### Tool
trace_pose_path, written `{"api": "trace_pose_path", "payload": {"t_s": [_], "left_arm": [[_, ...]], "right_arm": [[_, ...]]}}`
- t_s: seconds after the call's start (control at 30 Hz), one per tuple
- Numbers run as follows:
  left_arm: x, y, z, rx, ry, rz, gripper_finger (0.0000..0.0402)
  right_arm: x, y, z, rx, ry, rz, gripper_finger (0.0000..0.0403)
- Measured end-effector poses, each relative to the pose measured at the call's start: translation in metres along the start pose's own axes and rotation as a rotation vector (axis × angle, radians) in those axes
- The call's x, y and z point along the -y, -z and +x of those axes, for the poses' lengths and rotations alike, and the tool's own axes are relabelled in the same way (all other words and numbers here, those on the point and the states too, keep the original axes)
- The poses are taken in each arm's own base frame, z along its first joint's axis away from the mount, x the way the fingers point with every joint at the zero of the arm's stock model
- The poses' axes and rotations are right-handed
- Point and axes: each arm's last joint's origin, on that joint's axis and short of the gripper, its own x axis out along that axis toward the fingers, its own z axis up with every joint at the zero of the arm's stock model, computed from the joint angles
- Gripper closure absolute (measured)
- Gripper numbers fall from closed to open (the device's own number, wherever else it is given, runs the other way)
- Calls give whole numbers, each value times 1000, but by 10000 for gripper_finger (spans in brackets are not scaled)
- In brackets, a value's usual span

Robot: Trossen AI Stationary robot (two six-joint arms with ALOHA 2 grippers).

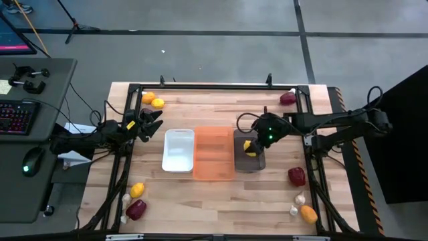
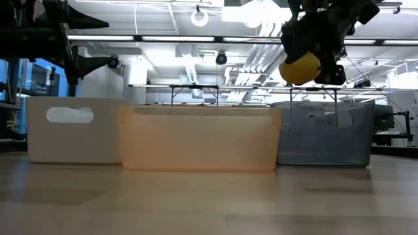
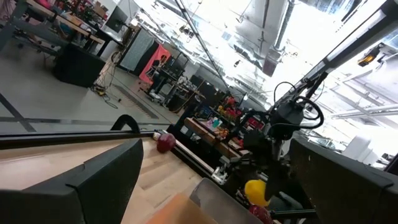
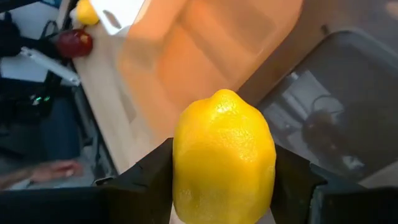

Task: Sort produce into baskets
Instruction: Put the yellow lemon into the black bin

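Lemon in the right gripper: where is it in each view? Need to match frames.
High view: the held lemon is right of centre, over the grey bin.
Low view: upper right, hanging above the grey bin.
Left wrist view: small yellow spot low and right of centre, under the far arm.
Right wrist view: fills the lower centre, between the fingers.
Shared landmark: the orange bin, next to the grey one.

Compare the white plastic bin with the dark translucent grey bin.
The white plastic bin is opaque and sits at the left end of the row; the dark translucent grey bin is see-through and sits at the right end. The right gripper holds a yellow lemon above the grey bin; nothing hangs over the white one. Both are rectangular.
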Motion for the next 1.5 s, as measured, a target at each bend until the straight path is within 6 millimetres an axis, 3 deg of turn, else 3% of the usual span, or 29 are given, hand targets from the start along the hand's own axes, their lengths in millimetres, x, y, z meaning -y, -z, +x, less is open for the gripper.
{"api": "trace_pose_path", "payload": {"t_s": [0.33, 0.7, 0.97, 1.17, 1.5], "left_arm": [[0, 0, 0, -1, 0, 0, 12], [0, 0, 0, 0, 0, 0, 12], [0, 0, 0, -1, 0, 0, 12], [0, 0, 0, 0, 0, 0, 12], [0, 0, 0, 0, 0, 0, 12]], "right_arm": [[3, -6, -1, 104, 75, -10, 205], [2, -5, -1, 27, -4, -59, 55], [3, -9, -20, -85, -182, 53, 27], [-8, 19, -34, -179, -171, 73, 27], [-32, 94, -33, -478, -51, 46, 27]]}}
